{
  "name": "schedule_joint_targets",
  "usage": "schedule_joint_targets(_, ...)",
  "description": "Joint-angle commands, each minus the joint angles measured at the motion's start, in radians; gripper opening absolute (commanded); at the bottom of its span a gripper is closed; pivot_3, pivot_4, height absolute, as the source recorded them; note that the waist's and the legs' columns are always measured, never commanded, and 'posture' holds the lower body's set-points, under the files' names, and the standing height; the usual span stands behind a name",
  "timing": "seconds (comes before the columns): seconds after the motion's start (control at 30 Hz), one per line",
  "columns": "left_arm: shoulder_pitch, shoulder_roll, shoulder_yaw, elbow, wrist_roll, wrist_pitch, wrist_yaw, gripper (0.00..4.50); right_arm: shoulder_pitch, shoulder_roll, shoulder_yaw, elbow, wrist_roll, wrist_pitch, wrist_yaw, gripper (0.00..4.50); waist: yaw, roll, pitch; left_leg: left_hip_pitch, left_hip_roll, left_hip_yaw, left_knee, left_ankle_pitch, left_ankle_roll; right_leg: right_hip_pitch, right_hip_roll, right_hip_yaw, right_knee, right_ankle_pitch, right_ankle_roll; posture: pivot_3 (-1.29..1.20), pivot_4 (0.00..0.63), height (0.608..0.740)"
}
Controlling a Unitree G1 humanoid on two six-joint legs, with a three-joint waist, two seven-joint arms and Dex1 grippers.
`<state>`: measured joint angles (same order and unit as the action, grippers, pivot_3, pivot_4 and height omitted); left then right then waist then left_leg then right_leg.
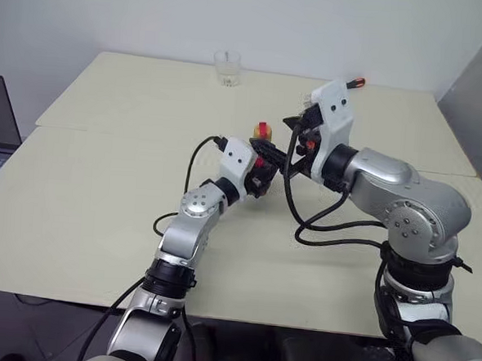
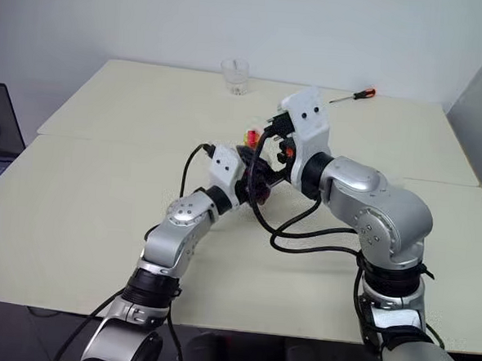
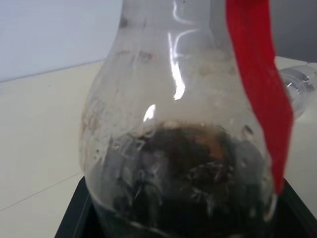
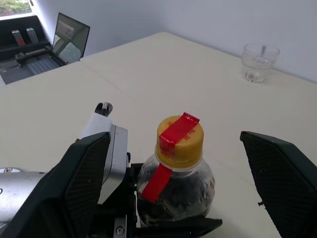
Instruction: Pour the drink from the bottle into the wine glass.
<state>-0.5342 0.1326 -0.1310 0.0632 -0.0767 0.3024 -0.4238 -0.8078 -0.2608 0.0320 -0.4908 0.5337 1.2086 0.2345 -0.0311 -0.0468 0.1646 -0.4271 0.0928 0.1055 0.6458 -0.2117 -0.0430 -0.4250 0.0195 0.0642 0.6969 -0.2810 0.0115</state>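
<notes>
The bottle [image 4: 179, 181] stands upright, its long axis vertical and its yellow cap [image 4: 180, 141] pointing straight up, near the middle of the cream tabletop [image 1: 102, 172]. It is small and clear with a rounded body; a red strip [image 4: 168, 153] runs over the cap and down the neck. The dark, nearly black drink [image 3: 183, 183] fills only the lower part of the body, with clear plastic above it.

The left gripper [image 4: 143, 210] has its black jaws closed around the bottle's lower body, reaching in level from the robot's left. The right gripper [image 4: 181, 183] reaches nearly level toward the cap from the robot's right with its jaws spread wide, one black finger [image 4: 84, 183] on each side of the bottle and apart from it.

A short clear tumbler [image 1: 227, 68] stands well apart near the far edge of the tabletop, and a screwdriver [image 2: 354, 95] lies by the far right edge. A laptop [image 4: 64, 42] sits beyond the tabletop's left edge. The tabletop around the bottle lies bare on all sides.
</notes>
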Motion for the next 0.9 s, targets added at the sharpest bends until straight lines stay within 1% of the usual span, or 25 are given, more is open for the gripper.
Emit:
schedule_joint_targets(0.03,-0.037,-0.01,-0.007,-0.025,0.003,-0.014,0.007,2.19,-0.02,0.016,-0.023,-0.019,0.004,-0.01,-0.012,4.5,-0.001,0.0,0.0,0.0,0.0,0.0,0.0,0.0,0.001,0.0,0.0,0.0,0.0,0.0,0.0,0.0,0.15,0.74)
schedule_joint_targets(0.43,-0.031,-0.029,-0.015,-0.024,0.002,-0.017,0.005,2.15,-0.005,0.062,-0.042,0.033,-0.014,-0.053,-0.048,4.5,-0.001,0.0,0.0,-0.001,0.0,-0.007,-0.001,0.001,0.001,0.0,0.001,-0.002,0.0,0.0,0.0,0.0,0.15,0.74)
schedule_joint_targets(0.47,-0.031,-0.03,-0.016,-0.026,0.002,-0.018,0.005,2.15,-0.005,0.066,-0.04,0.038,-0.014,-0.056,-0.05,4.21,-0.001,0.0,0.0,-0.001,0.0,-0.008,-0.001,0.001,0.001,0.0,0.001,-0.002,0.0,0.0,0.0,0.0,0.15,0.74)
schedule_joint_targets(0.5,-0.031,-0.031,-0.018,-0.028,0.002,-0.018,0.004,2.15,-0.005,0.07,-0.038,0.043,-0.014,-0.057,-0.052,4.1,-0.001,0.0,0.0,-0.001,0.0,-0.008,-0.001,0.001,0.001,0.0,0.001,-0.002,0.0,0.0,0.0,0.0,0.15,0.74)
schedule_joint_targets(0.53,-0.031,-0.034,-0.019,-0.03,0.0,-0.017,0.003,2.15,-0.005,0.071,-0.037,0.047,-0.015,-0.058,-0.052,3.9,-0.001,0.0,0.0,-0.001,0.0,-0.009,-0.001,0.001,0.001,0.0,0.001,-0.002,0.0,0.0,0.0,0.0,0.15,0.74)
schedule_joint_targets(0.6,-0.033,-0.036,-0.022,-0.032,0.0,-0.017,0.001,2.15,-0.003,0.072,-0.037,0.056,-0.019,-0.059,-0.053,3.32,-0.001,0.0,0.0,-0.001,0.0,-0.009,-0.001,0.001,0.001,0.0,0.001,-0.003,0.0,0.0,0.0,0.0,0.15,0.74)
schedule_joint_targets(0.7,-0.035,-0.037,-0.024,-0.037,0.001,-0.017,0.002,2.14,-0.001,0.076,-0.042,0.06,-0.015,-0.053,-0.053,2.17,-0.001,0.0,0.0,-0.002,0.0,-0.01,-0.001,0.001,0.001,0.0,0.001,-0.003,0.0,0.0,0.0,0.0,0.15,0.74)
schedule_joint_targets(0.73,-0.035,-0.037,-0.023,-0.037,0.001,-0.017,0.003,2.11,-0.001,0.077,-0.044,0.061,-0.012,-0.051,-0.052,1.85,-0.001,0.0,0.0,-0.002,0.0,-0.01,-0.001,0.001,0.001,0.0,0.001,-0.003,0.0,0.0,0.0,0.0,0.15,0.74)
schedule_joint_targets(0.9,-0.035,-0.034,-0.021,-0.037,0.003,-0.021,0.003,2.06,-0.003,0.076,-0.042,0.068,-0.013,-0.049,-0.049,1.84,-0.001,0.0,0.0,-0.002,0.0,-0.011,-0.001,0.001,0.001,0.0,0.001,-0.003,0.0,0.0,0.0,0.0,0.15,0.74)
